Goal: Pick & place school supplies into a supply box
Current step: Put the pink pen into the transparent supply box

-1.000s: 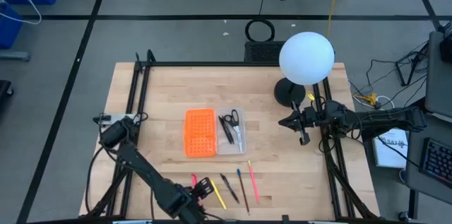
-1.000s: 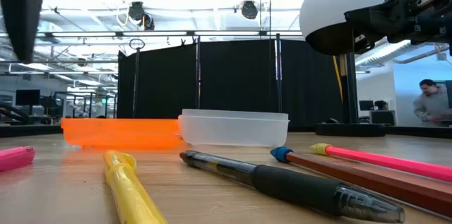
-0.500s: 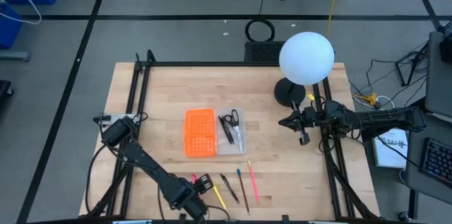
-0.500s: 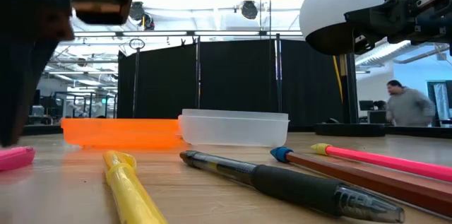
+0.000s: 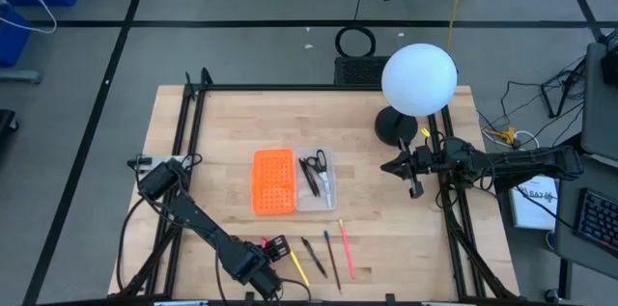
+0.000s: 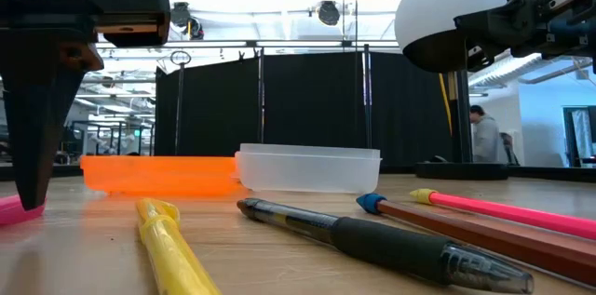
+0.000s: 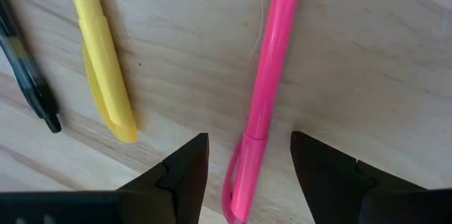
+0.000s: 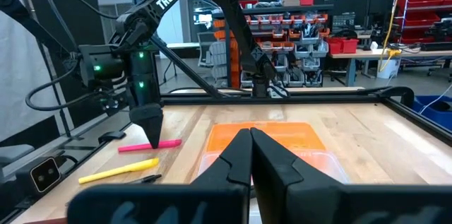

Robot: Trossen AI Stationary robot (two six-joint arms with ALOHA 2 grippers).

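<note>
The supply box lies open mid-table: an orange gridded half [image 5: 273,181] joined to a clear tray [image 5: 317,179] that holds black-handled scissors and two black pens. Near the front edge a pink pen [image 7: 272,75], a yellow pen [image 7: 102,61], a black pen [image 5: 313,256], a blue-tipped pencil [image 5: 331,258] and a pink pencil [image 5: 346,246] lie flat on the wood. My left gripper [image 7: 248,143] points down, open, with one finger on each side of the pink pen's clip end. My right gripper [image 8: 249,146] is shut on nothing and held level over the table's right side.
A white globe lamp [image 5: 418,79] on a black base stands at the far right. Black frame rails [image 5: 188,123] run along the table's left and right sides. A person [image 6: 484,137] stands in the room behind the table.
My left gripper has come down over the pink pen's end until one fingertip stands at table height beside it. It has stayed open. The pens have not moved.
</note>
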